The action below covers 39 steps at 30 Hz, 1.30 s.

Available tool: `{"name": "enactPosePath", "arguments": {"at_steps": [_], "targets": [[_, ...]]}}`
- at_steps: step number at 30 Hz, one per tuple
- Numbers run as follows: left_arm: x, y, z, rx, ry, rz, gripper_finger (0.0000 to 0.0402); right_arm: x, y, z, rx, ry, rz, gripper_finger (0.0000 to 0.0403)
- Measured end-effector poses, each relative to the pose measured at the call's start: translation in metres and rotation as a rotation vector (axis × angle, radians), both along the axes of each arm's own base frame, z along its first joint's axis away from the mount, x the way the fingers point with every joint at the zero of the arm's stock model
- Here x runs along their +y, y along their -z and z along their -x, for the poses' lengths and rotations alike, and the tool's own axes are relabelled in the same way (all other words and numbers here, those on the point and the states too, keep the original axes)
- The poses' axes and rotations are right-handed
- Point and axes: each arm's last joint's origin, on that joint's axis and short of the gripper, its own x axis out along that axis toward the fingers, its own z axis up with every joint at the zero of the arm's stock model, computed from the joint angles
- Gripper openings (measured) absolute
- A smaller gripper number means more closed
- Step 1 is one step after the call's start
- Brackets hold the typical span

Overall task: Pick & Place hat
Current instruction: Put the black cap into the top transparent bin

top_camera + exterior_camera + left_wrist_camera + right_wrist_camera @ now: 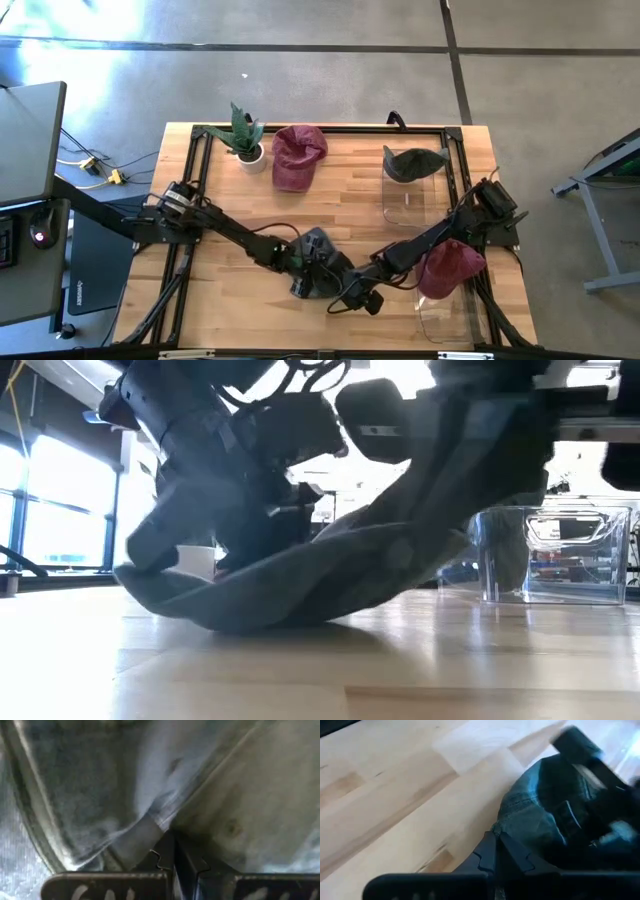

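Note:
A grey denim hat (322,252) sits near the table's front middle, between my two grippers. My left gripper (303,266) comes at it from the left and is shut on its cloth (150,815). My right gripper (347,281) comes from the right and is shut on its edge (520,815). In the low view the hat (300,580) sags from my right hold, its underside on the tabletop. My left gripper pinches a ridge of the hat's denim (161,819) between its two fingers, slanting down from the table's left. That side is low and the hat's underside (250,622) rests on the table. My right gripper pinches the hat's stitched edge (501,826) between its two fingers, slanting down from the table's right. That side (440,545) is held up off the wood, and the cloth slopes down toward the middle.
A maroon hat (298,156) lies at the far middle beside a potted plant (245,140). A dark green hat (412,162) sits on a clear bin (408,195) at the far right. Another maroon hat (450,268) sits in a clear bin (445,322) at the near right.

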Motion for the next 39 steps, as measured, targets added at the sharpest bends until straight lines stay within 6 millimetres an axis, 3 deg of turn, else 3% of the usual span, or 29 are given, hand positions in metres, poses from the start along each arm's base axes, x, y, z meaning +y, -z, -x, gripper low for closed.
{"name": "enactPosePath", "arguments": {"at_steps": [6,15,20,23,30,34,39], "targets": [[0.004,0.0,0.005,0.037,-0.038,-0.062,0.0004,-0.001,0.001,0.002,0.007,0.052,0.035,0.0006],[0.003,-0.03,0.032,0.081,-0.142,-0.183,0.0004,-0.003,0.001,0.002,-0.006,0.107,0.078,0.0009],[-0.001,-0.033,0.045,0.111,-0.189,-0.25,0.0004,-0.006,-0.009,0.004,-0.049,0.268,0.066,0.0012],[-0.002,-0.036,0.047,0.094,-0.216,-0.271,0.0004,-0.007,-0.02,0.008,-0.059,0.348,0.03,0.0037],[-0.009,-0.037,0.045,0.077,-0.166,-0.224,0.0004,-0.012,-0.044,0.023,0.017,0.459,-0.146,0.0148],[-0.018,-0.042,0.046,0.08,-0.118,-0.216,0.0004,-0.02,-0.036,0.02,0.007,0.572,-0.169,0.0165],[-0.038,-0.058,0.054,0.114,-0.078,-0.271,0.0004,-0.038,-0.001,0.016,0.032,0.66,-0.191,0.0106]]}}
